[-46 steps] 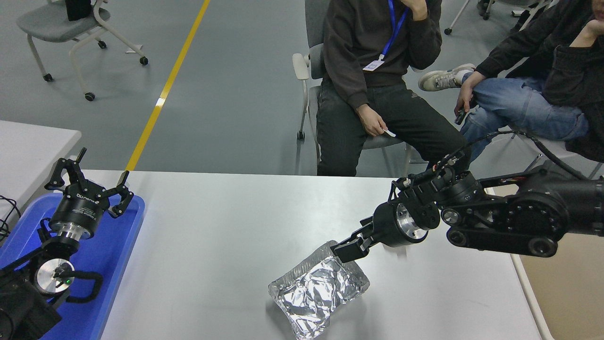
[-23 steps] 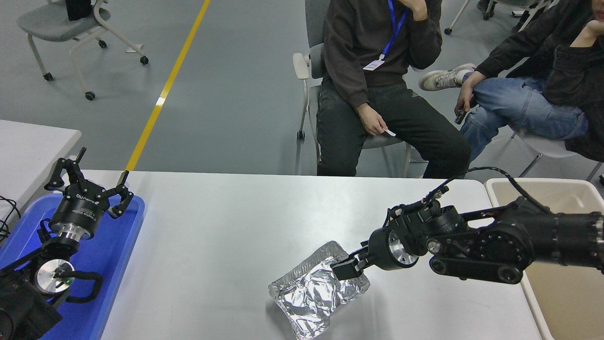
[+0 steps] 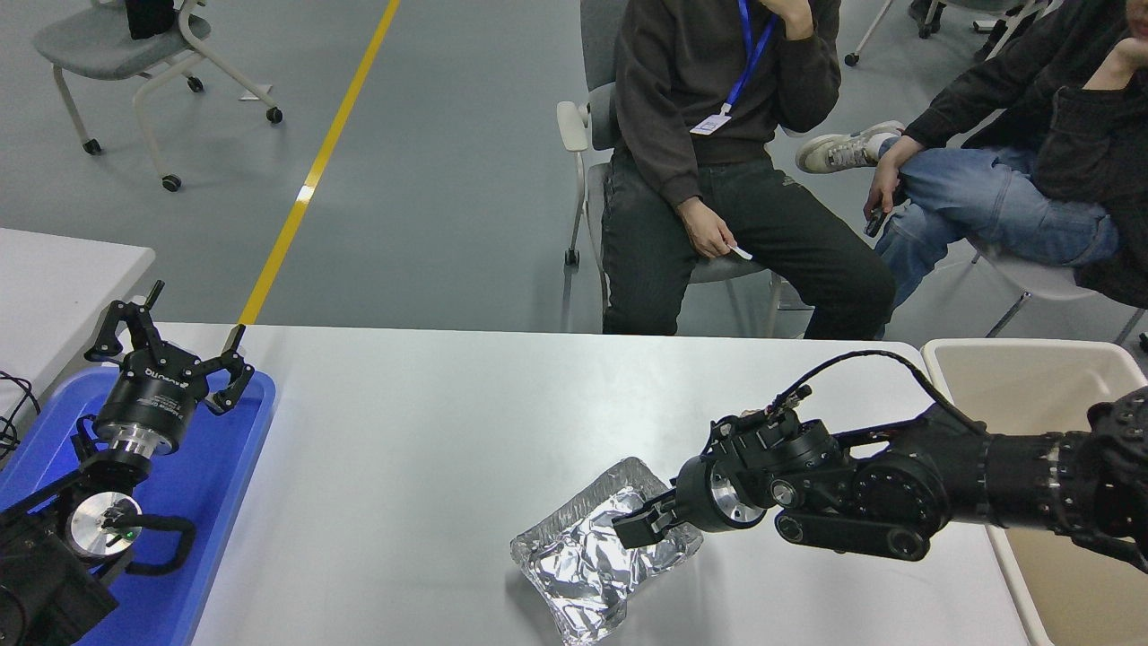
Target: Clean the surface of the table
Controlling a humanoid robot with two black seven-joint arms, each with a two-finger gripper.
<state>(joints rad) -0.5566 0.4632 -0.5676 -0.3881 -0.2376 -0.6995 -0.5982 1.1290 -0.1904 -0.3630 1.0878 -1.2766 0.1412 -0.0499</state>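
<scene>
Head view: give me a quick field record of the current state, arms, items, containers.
table: white tabletop
item: crumpled foil tray, near front edge, right of centre
right end effector: over the foil tray's right part, fingers close together; grip not confirmable
left end effector: parked over blue tray, fingers spread, empty
bin: beige bin at the table's right end
people: two seated beyond the far side

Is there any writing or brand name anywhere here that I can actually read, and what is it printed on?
White lettering on the body of the left gripper, parked over the blue tray: upside down and too small to read.
The badge on a seated person's blue lanyard: not read out.
Right gripper, foil tray, beige bin, table surface: no text visible.
</scene>
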